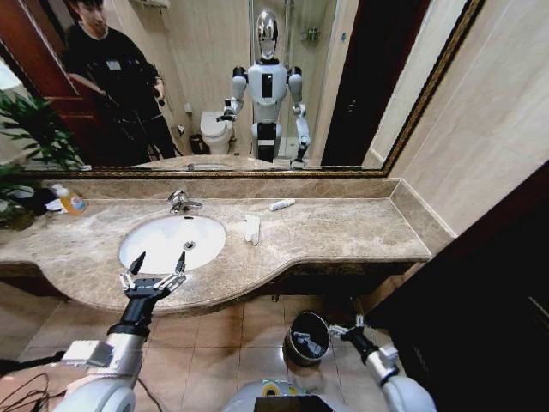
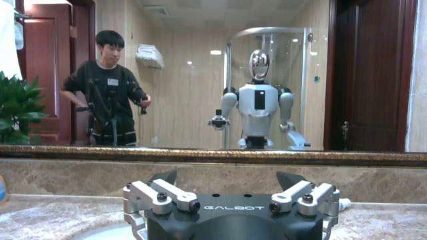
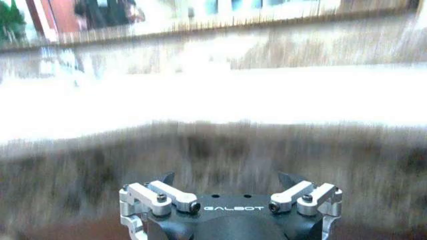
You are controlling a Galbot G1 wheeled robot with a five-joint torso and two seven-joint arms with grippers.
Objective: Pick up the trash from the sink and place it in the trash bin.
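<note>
The sink is a white oval basin with a chrome tap, set in a beige marble counter. Of the trash, a folded white tissue lies on the counter just right of the basin, and a small white tube lies farther back. My left gripper hangs open and empty over the basin's front rim. The trash bin, dark and round, stands on the floor below the counter with something white inside. My right gripper is open beside the bin's right rim.
An orange-labelled soap bottle and a green plant stand at the counter's left end. A large mirror lines the wall behind. A dark wooden panel closes off the right side. The floor is tiled.
</note>
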